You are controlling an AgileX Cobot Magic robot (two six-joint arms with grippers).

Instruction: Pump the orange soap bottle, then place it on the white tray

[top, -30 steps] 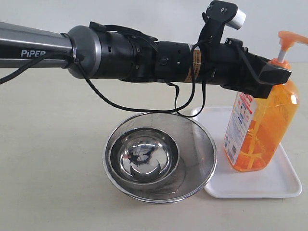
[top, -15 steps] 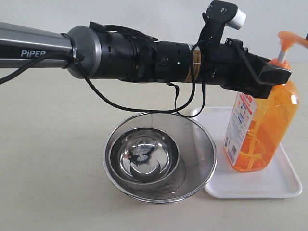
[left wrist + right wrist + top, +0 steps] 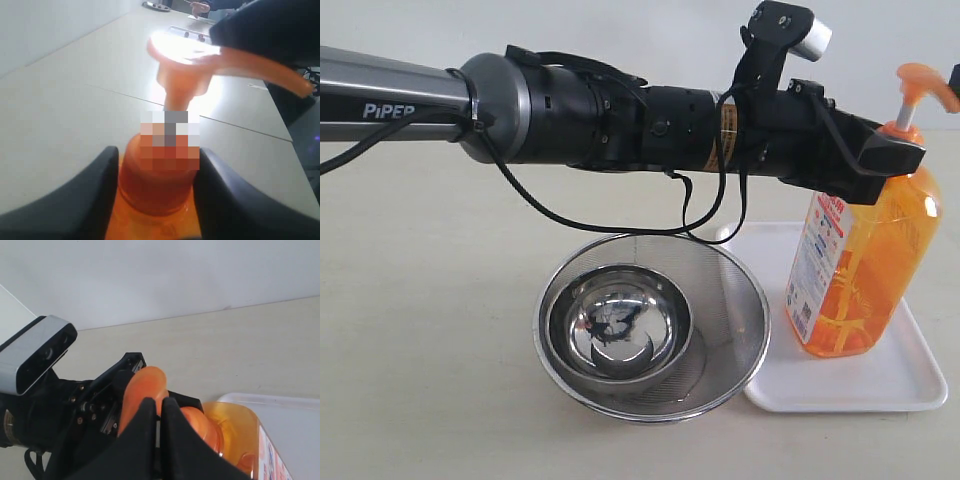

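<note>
Clamped on the neck of the tall translucent orange soap bottle, the left hand has a black finger pressed against each side of the collar, just below the white stem. The bottle stands on the flat white plastic tray, leaning slightly, with bare tray between it and the round steel mesh strainer. The strainer holds a steel bowl and touches or overlaps the tray's rim on the beige counter.

The right hand has its two fingers pressed together, holding nothing, and rests at the orange pump head. From the left wrist it shows as a dark mass lying over the spout. The pump head sits high on its stem, so it is not pressed down at this moment.

By these views the pumping is the step in hand. Whether any stroke has been made cannot be told. The placing looks as good as done, since the base is on the tray. What seems left is the press and letting go.
</note>
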